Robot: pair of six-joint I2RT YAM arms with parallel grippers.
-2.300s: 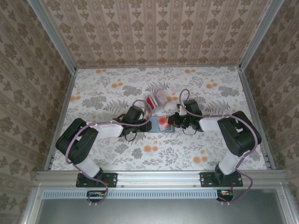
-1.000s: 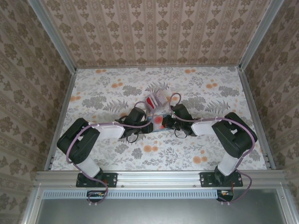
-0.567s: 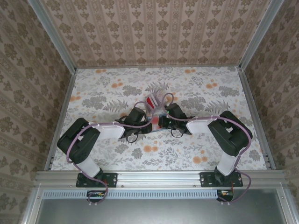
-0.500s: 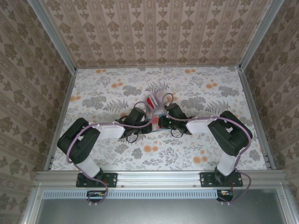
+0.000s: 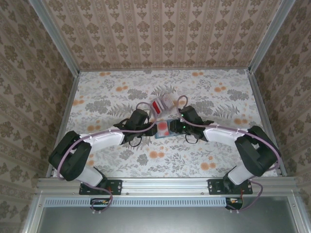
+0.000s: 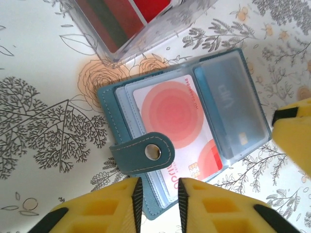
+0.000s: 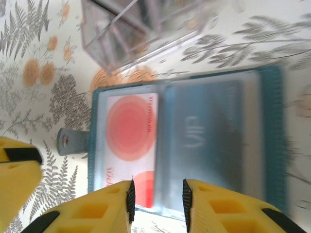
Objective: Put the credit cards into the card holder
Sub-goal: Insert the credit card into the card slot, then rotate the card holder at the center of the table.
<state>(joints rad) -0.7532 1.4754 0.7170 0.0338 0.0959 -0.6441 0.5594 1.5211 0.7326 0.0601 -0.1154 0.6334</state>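
Teal card holder (image 6: 232,109) is lying open at the middle of the table (image 5: 116,97), strap tab flopping outward. One red-and-white card (image 6: 170,114) is sitting in a sleeve. Clear box (image 6: 131,24), just beyond the holder toward the far edge, is holding more credit cards (image 5: 160,104). Right gripper (image 7: 158,189) is hovering released over the holder. Left gripper (image 6: 159,187) is standing with jaws slightly apart at the holder's edge; cannot tell whether it is pinching.
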